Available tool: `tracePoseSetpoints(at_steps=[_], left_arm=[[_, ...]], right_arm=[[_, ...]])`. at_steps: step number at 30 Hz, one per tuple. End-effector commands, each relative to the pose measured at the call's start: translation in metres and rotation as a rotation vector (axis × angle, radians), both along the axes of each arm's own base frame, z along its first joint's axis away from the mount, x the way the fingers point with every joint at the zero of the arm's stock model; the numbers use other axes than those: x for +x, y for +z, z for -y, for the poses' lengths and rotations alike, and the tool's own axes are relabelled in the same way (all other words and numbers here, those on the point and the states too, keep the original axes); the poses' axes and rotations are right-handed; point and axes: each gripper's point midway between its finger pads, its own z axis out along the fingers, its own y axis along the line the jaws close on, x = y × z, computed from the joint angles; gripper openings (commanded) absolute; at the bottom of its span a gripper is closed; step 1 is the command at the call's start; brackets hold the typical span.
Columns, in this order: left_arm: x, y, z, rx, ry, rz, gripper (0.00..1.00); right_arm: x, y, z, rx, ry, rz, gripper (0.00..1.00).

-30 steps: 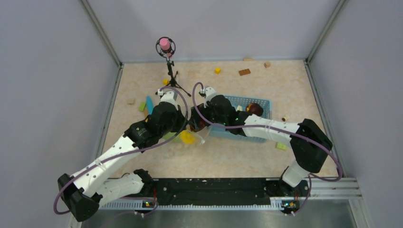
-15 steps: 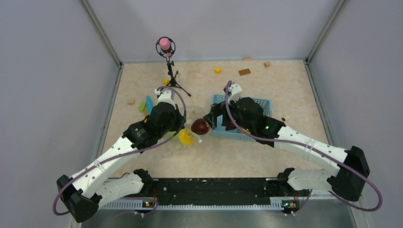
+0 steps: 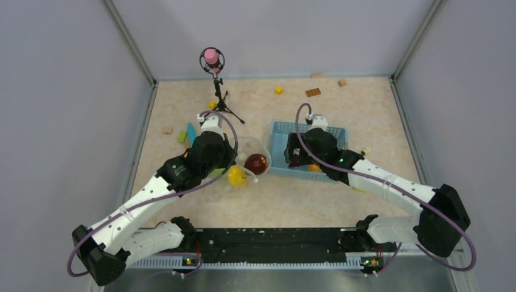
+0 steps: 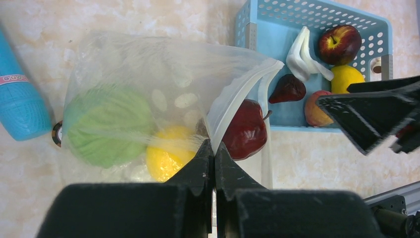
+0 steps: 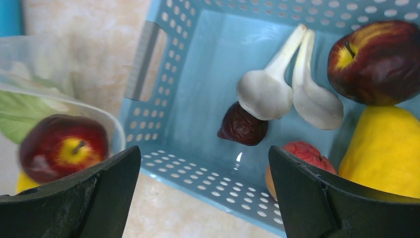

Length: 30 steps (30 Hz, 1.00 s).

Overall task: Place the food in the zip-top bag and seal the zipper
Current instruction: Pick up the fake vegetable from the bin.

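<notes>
From above, the left gripper (image 3: 232,161) reaches over the zip-top bag (image 3: 248,148), which lies on the worktop (image 3: 341,201) just left of the blue basket (image 3: 278,129). A dark red apple (image 3: 256,163) sits at the bag's mouth with a yellow fruit (image 3: 236,176) beside it. The right gripper (image 3: 293,153) hangs over the basket's left half. A microphone stand (image 3: 212,59) rises at the back, and small blocks (image 3: 313,92) are scattered by the far wall. In the left wrist view, the left gripper's jaws are pressed together on the near edge of the bag's mouth, pinching the clear plastic. The zipper (image 4: 242,91) gapes open toward the basket. Inside the bag lie a green round fruit (image 4: 106,124) and the yellow one, with the apple just within the opening. A blue bottle (image 4: 20,99) lies to the left. In the right wrist view, the right gripper (image 5: 203,158) is spread wide and holds nothing above the basket's near wall. Inside the basket are a white piece (image 5: 277,89), a small dark red fruit (image 5: 242,126), a second apple (image 5: 379,62), a yellow piece (image 5: 386,153) and an orange-peach fruit (image 5: 302,153).
</notes>
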Motion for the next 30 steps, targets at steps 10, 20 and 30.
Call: tracePoseSetpoints(at_steps=[10,20,30], left_arm=[[0.004,0.007,-0.003,-0.017,0.027,0.028,0.00],[0.003,0.008,-0.003,-0.021,0.022,0.031,0.00],[0.003,0.007,-0.001,-0.021,0.013,0.025,0.00]], right_arm=[[0.031,-0.067,-0.007,-0.187,-0.133,-0.195,0.99],[0.049,-0.105,0.005,-0.290,-0.256,-0.257,0.98],[0.060,-0.127,0.003,-0.287,-0.277,-0.272,0.92]])
